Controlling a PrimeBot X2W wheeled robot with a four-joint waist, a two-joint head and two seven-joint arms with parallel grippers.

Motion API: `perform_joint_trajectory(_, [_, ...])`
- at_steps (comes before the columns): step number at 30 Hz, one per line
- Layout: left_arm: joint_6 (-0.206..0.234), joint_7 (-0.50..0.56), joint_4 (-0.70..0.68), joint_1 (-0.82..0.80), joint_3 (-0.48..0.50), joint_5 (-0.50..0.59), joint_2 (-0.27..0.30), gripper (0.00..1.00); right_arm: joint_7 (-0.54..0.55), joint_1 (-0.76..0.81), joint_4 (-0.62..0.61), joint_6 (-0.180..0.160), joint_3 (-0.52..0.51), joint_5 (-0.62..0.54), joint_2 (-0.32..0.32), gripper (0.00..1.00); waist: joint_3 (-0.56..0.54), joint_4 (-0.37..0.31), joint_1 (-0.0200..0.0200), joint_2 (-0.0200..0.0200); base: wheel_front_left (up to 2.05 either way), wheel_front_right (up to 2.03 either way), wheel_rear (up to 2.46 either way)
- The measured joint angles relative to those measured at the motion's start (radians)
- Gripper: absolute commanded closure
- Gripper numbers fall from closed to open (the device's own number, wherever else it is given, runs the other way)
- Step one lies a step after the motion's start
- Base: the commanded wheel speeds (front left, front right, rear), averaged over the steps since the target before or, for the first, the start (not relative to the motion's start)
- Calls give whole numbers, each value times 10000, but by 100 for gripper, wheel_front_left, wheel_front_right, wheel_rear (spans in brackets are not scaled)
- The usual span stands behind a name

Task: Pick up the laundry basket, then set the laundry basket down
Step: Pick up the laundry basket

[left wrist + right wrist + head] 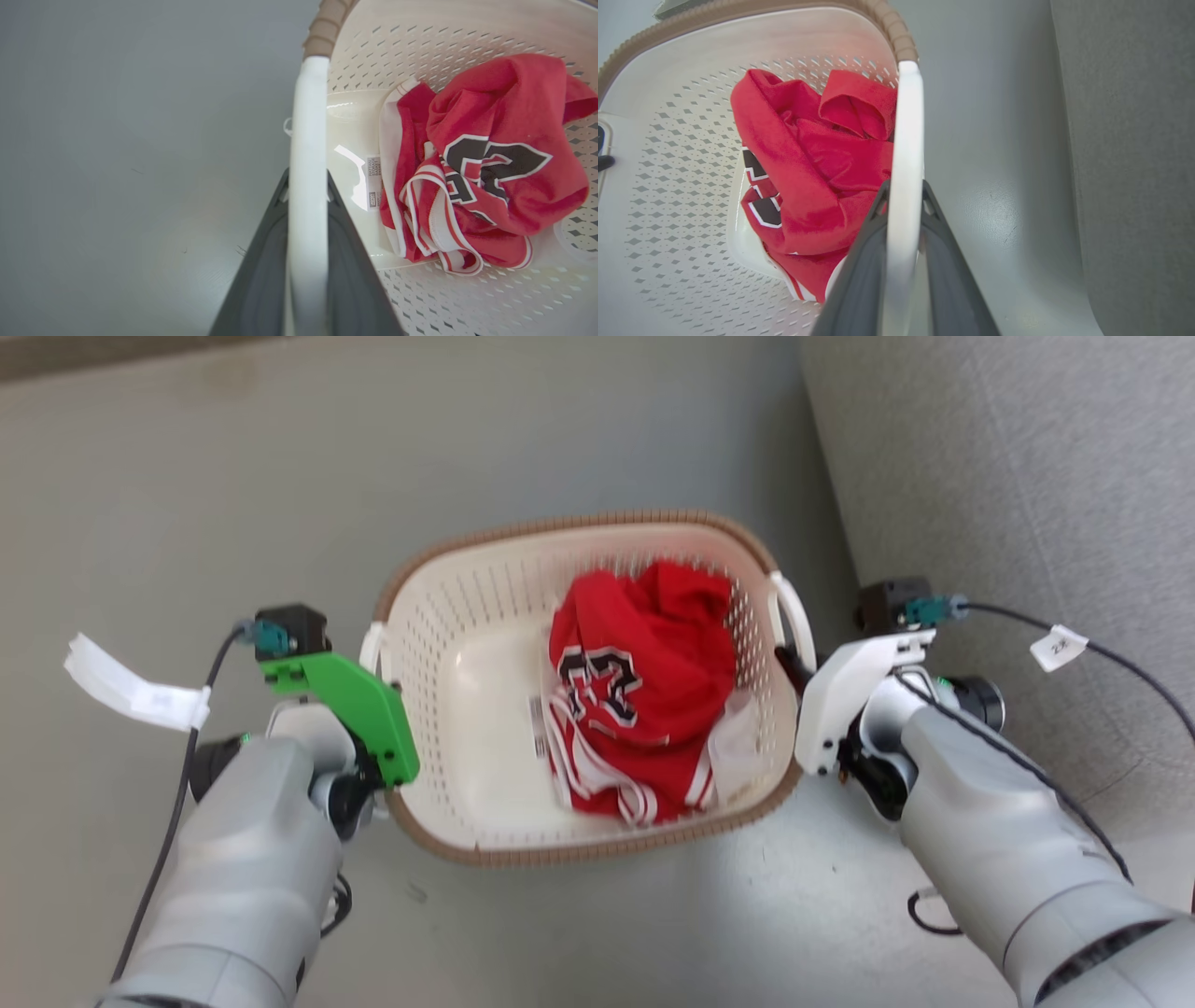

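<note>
**Since both handles are clamped, lift level**

With your left gripper [306, 179] closed on the left loop handle [306, 116] and your right gripper [903, 189] closed on the right loop handle [908, 116], the laundry basket [448, 607] sits between them. A red jersey [644, 663] is bunched toward its right side. Raise both arms at one pace; in my judgement, uneven height would tip the basket and slide the jersey. Steer clear of the grey upholstery [1027, 476] just right of the basket. Each wrist view shows a handle pinched between dark fingers. The head view shows both arms flanking the basket at once. Whether its base touches the floor [187, 476] cannot be told.
</note>
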Motion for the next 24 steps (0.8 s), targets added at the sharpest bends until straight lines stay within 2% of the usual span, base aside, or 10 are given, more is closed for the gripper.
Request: perform_joint_trajectory(24, [-19,1250,345,1790,-111,-838,-33,100,1883,1722,-48,0,614,1260,52,100,-2959,-147,0,1,0,0,0])
